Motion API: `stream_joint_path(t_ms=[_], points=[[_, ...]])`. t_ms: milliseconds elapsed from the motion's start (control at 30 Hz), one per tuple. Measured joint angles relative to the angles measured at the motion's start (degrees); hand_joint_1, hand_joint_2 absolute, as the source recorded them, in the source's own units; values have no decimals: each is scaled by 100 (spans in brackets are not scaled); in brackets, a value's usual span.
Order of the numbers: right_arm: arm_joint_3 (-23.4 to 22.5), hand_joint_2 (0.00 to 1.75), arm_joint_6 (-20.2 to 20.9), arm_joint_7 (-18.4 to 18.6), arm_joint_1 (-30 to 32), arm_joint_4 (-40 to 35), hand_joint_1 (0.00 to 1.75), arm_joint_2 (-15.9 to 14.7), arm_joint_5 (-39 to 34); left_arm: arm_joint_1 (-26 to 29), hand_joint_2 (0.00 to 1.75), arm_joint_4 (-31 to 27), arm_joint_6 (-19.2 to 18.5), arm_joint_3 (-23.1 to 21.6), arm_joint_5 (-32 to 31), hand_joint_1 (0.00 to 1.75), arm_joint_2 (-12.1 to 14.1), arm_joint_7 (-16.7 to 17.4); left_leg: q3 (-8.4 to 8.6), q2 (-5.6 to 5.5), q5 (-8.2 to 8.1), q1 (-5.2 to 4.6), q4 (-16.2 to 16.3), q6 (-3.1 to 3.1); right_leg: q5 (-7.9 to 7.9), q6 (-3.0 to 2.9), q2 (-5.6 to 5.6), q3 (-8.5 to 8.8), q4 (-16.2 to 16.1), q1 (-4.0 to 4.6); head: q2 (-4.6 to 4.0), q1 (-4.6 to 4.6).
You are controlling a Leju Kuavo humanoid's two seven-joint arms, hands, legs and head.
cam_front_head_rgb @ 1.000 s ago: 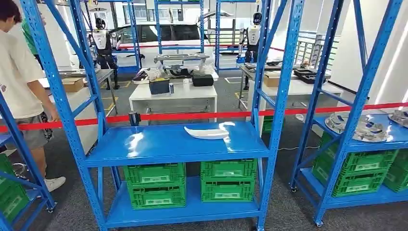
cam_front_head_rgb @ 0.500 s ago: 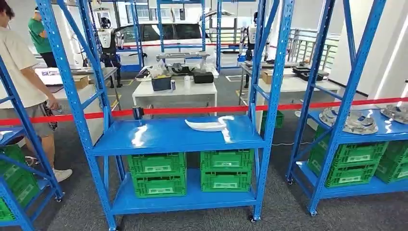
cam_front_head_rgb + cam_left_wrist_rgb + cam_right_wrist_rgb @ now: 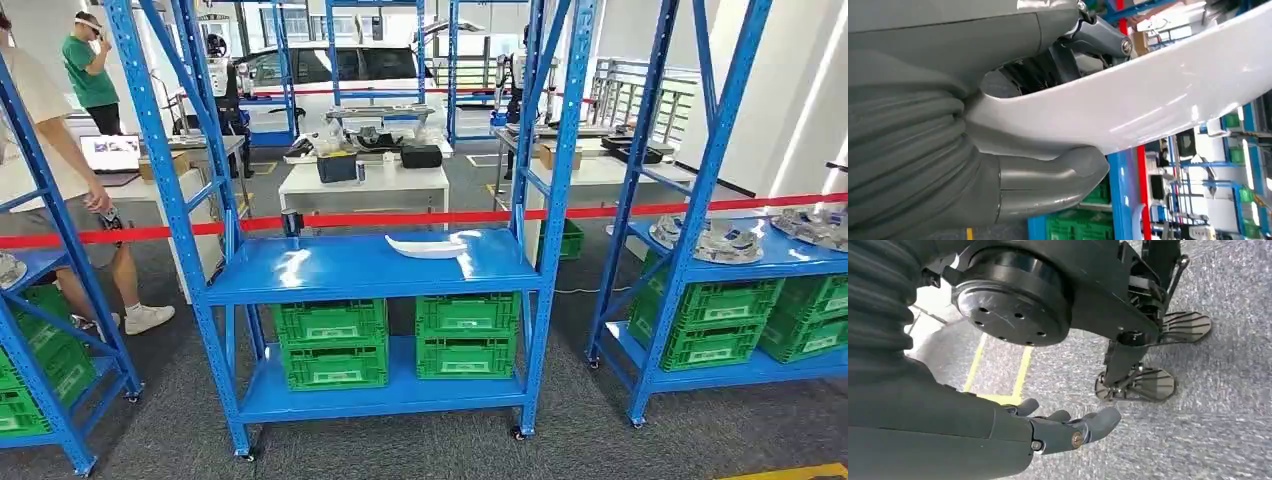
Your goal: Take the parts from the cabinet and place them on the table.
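A curved white part (image 3: 427, 246) lies on the middle shelf (image 3: 330, 275) of the blue rack straight ahead, some way off. In the left wrist view my left hand (image 3: 963, 150) grips another long glossy white part (image 3: 1153, 95), the thumb (image 3: 1058, 177) under it and dark fingers (image 3: 1098, 37) over it. The part runs out past the picture's edge. My right hand (image 3: 1063, 427) hangs low over the grey carpet, fingers loosely stretched and holding nothing.
Green crates (image 3: 335, 345) fill the rack's lower shelves. The rack on the right holds metal parts (image 3: 715, 242) above more crates. A red barrier tape (image 3: 400, 218) runs behind the racks, with a white table (image 3: 365, 185) beyond. A person (image 3: 125, 280) stands at the left.
The whole head view has shifted: the racks look smaller and farther, and more carpet shows below, so the camera has backed away. The person at the left has stayed in about the same spot.
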Motion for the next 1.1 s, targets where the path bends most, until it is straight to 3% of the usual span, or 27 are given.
stream_joint_path(t_ms=[67, 100, 133, 200, 233, 267, 300, 367, 400, 433, 467, 533, 567, 600, 633, 667, 700, 733, 767, 833, 867, 900, 933, 967, 1033, 1067, 1100], points=[[-2, 175, -2, 81, 19, 0, 0, 0, 13, -1, 175, -11, -26, 39, -77, 175, -29, 44, -17, -4, 98, -4, -21, -74, 103, -74, -9, -96, -25, 2, 0, -2], [-2, 175, 0, 81, 15, 0, 0, 4, 11, 2, 175, -20, -35, 70, -126, 175, -54, 48, -81, -36, -48, 31, 51, -93, 170, -119, -51, -125, -39, -20, 0, -4], [-4, 175, -6, 75, 13, 0, 0, 2, 13, -6, 175, -35, -57, 85, -160, 175, -77, 53, -157, -52, -363, 35, 266, -119, 225, -161, -48, -187, -39, -24, 0, -9], [-4, 175, -6, 53, 3, 0, 0, 0, 13, -52, 175, -48, -92, 94, -210, 175, -107, 81, -331, -53, -1015, 62, 1075, -170, 339, -190, -62, -336, -27, -7, 0, -9], [-4, 175, -4, 26, 1, 0, 0, 0, 11, -76, 175, -39, -98, 94, -238, 175, -120, 98, -379, -53, -1166, 71, 1416, -189, 396, -190, -67, -413, -15, -2, 0, -13], [-4, 175, -6, -37, 2, 0, 0, 2, -7, -109, 175, -26, -98, 94, -293, 175, -134, 107, -358, -53, -1135, 75, 1618, -203, 455, -183, -74, -509, 3, -1, 0, -9], [-13, 175, -4, -115, 1, 0, 0, 2, -63, -138, 175, -5, -94, 94, -330, 175, -142, 101, -258, -53, -959, 78, 1602, -207, 515, -171, -80, -613, 28, -2, 0, -13], [-46, 175, -4, -258, -4, 0, 0, 9, -151, -172, 175, 11, -83, 94, -343, 175, -140, 55, 214, -54, -555, 89, 1044, -197, 626, -140, -76, -813, 96, -9, 0, -11], [-74, 175, -4, -273, -9, 0, 0, 11, -184, -208, 175, 22, -83, 94, -339, 175, -133, 39, 615, -58, -531, 95, 510, -182, 681, -117, -64, -893, 139, -10, 0, -9], [-109, 175, -4, -268, -4, 0, 0, 15, -197, -269, 175, 44, -83, 90, -321, 175, -127, 37, 976, -71, -749, 73, -4, -162, 718, -76, -64, -961, 161, 12, 0, -11], [-133, 175, -4, -249, -6, 0, 0, 20, -216, -302, 175, 59, -83, 85, -300, 175, -118, 30, 1091, -84, -842, 51, -269, -120, 778, -47, -71, -980, 168, 8, 0, -4], [-153, 175, -4, -216, -17, 0, 0, 26, -240, -342, 175, 103, -83, 81, -295, 175, -96, 35, 1010, -79, -792, 6, -245, -59, 898, 9, -71, -1007, 135, -24, 2, -6], [-168, 175, -4, -218, -6, 0, 0, 31, -245, -348, 175, 127, -81, 74, -295, 175, -94, 35, 930, -68, -722, 14, -280, 3, 946, 52, -61, -1016, 126, -9, 0, -4], [-177, 175, -4, -223, -6, 2, 0, 31, -247, -371, 175, 142, -81, 68, -295, 175, -96, 35, 907, -20, -657, 49, -297, 64, 837, 70, -36, -1059, 195, -47, 0, -11], [-181, 175, -4, -223, -7, 2, 0, 31, -247, -399, 175, 153, -81, 61, -295, 175, -92, 37, 878, -30, -608, 42, -298, 100, 588, 96, -11, -1127, 349, -40, 0, -2], [-184, 175, -4, -225, -8, 2, 0, 39, -247, -424, 175, 164, -79, 61, -295, 175, -92, 37, 773, -16, -554, 42, -287, 162, 223, 116, -7, -1232, 709, -44, 0, -4], [-184, 175, -4, -225, -11, 0, 0, 42, -247, -427, 175, 179, -72, 59, -295, 175, -92, 37, 710, -6, -492, 35, -275, 164, -123, 137, -7, -1361, 1191, -46, 0, -2], [-186, 175, -2, -227, -11, 2, 0, 44, -247, -427, 175, 190, -72, 57, -295, 175, -92, 37, 627, 2, -429, 28, -259, 167, -327, 152, -7, -1454, 1620, -47, 0, -2], [-188, 175, -2, -225, -10, 2, 0, 44, -247, -427, 175, 201, -72, 55, -295, 175, -92, 37, 539, 5, -373, 24, -242, 162, -338, 161, -7, -1473, 1885, -47, 0, 0], [-197, 175, -2, -223, -10, 0, 0, 44, -247, -428, 175, 225, -70, 52, -295, 175, -92, 35, 329, 9, -263, 25, -182, 147, 55, 158, -7, -1232, 1790, -52, 0, 0], [-214, 175, -2, -227, -12, 0, 0, 44, -264, -427, 175, 227, -46, 50, -310, 175, -92, 28, 223, 8, -216, 29, -138, 130, 255, 150, -7, -974, 1462, -57, 0, -2], [-236, 175, -2, -225, -18, 0, 0, 44, -288, -428, 175, 227, -24, 37, -317, 175, -90, 18, 123, 3, -174, 34, -86, 108, 331, 135, -7, -605, 966, -60, 0, 2], [-258, 175, -2, -212, -30, 0, 0, 44, -291, -430, 175, 223, -11, 24, -326, 175, -79, 18, 46, 1, -147, 25, -25, 76, 170, 114, 0, -198, 424, -55, 0, 2], [-271, 175, -4, -194, -40, 0, 0, 44, -297, -443, 175, 223, 4, 13, -330, 175, -63, 22, -3, 7, -125, 14, 15, 42, 0, 73, 11, 9, 12, -21, 0, -2], [-275, 175, -2, -118, -37, 0, 0, 44, -302, -509, 175, 238, 50, -52, -367, 175, -26, 42, -16, 6, -14, 32, 6, -29, 37, 31, 16, -81, 51, -9, 0, -2], [-282, 175, -2, -96, -23, 0, 0, 44, -308, -531, 175, 249, 94, -96, -372, 175, -9, 48, -24, -2, 52, 39, -12, -78, 94, -28, 13, -135, 53, -2, 0, 0], [-286, 175, -4, -91, -22, 2, 0, 52, -321, -530, 175, 251, 122, -114, -372, 175, 4, 48, -54, -14, -5, 48, 16, -109, 168, -90, -13, -183, 23, -42, 0, -4]])
